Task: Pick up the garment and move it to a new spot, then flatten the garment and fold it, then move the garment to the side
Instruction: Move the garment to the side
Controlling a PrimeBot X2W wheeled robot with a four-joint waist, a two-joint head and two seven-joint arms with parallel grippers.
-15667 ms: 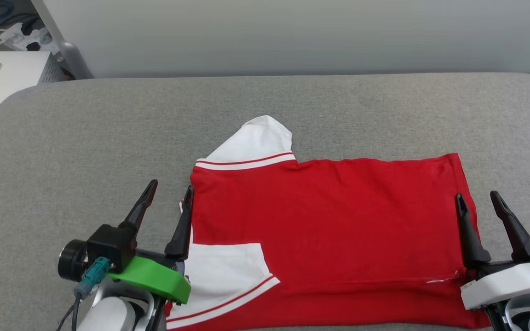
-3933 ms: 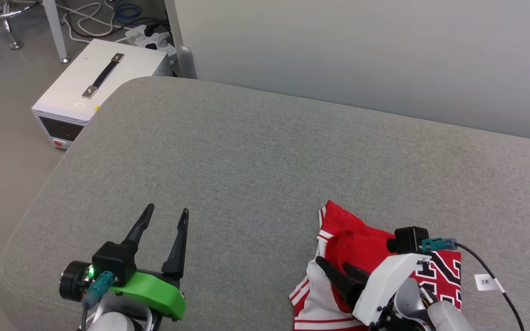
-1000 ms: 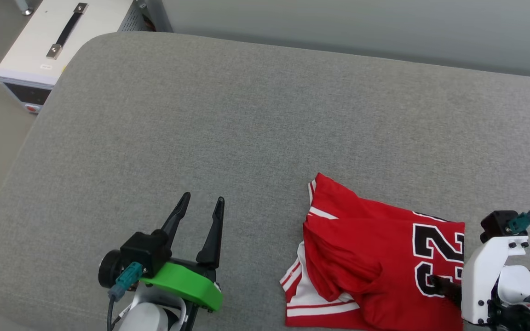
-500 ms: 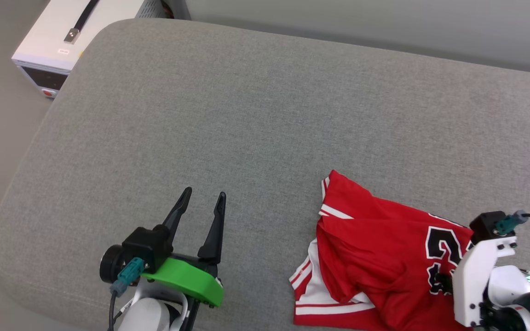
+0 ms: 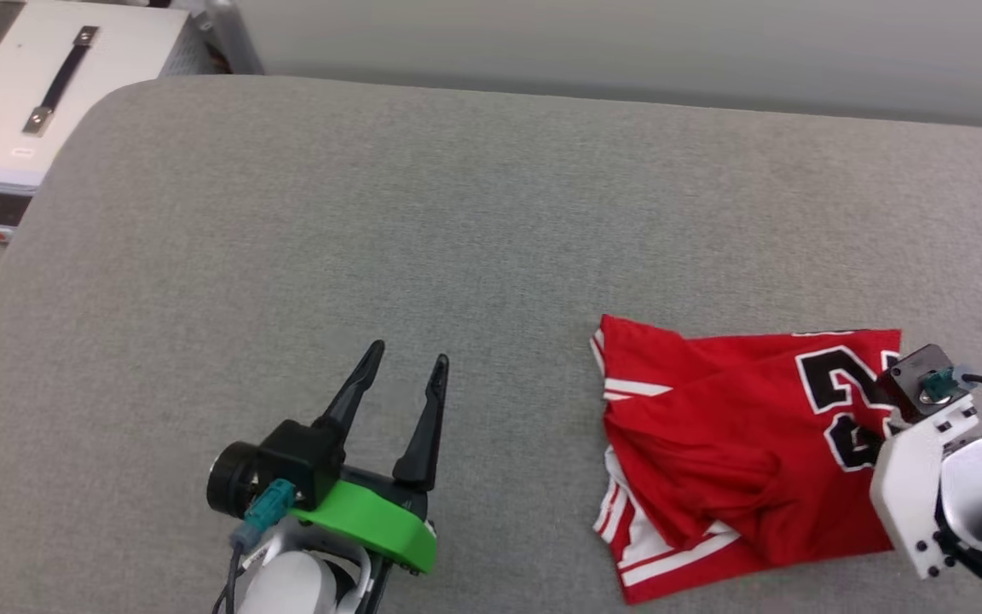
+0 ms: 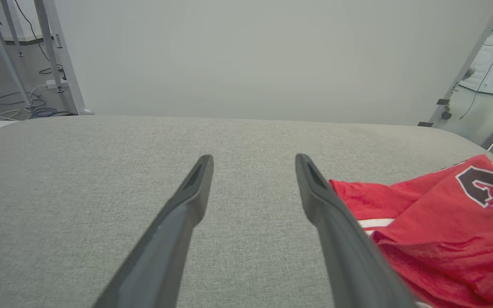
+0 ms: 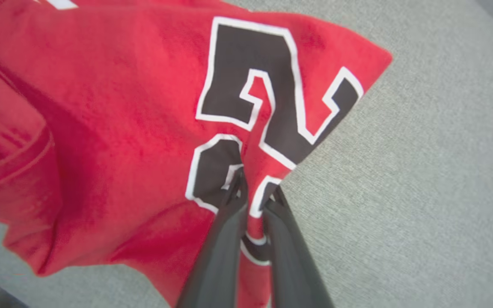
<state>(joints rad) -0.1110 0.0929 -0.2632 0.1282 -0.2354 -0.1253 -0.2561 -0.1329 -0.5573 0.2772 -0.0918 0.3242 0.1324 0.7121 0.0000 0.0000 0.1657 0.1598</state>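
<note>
- We see the garment (image 5: 738, 443) folded but rumpled, near right of the grey surface (image 5: 329, 213).
- Our right gripper (image 7: 253, 188) pinches its numbered edge; left gripper (image 5: 409, 353) gapes, empty.
- Our judgement: folding done, side move left.

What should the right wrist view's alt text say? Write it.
The right gripper pinches a fold of the red shirt at its black, white-edged number. The shirt lies rumpled on a grey cushion.
</note>
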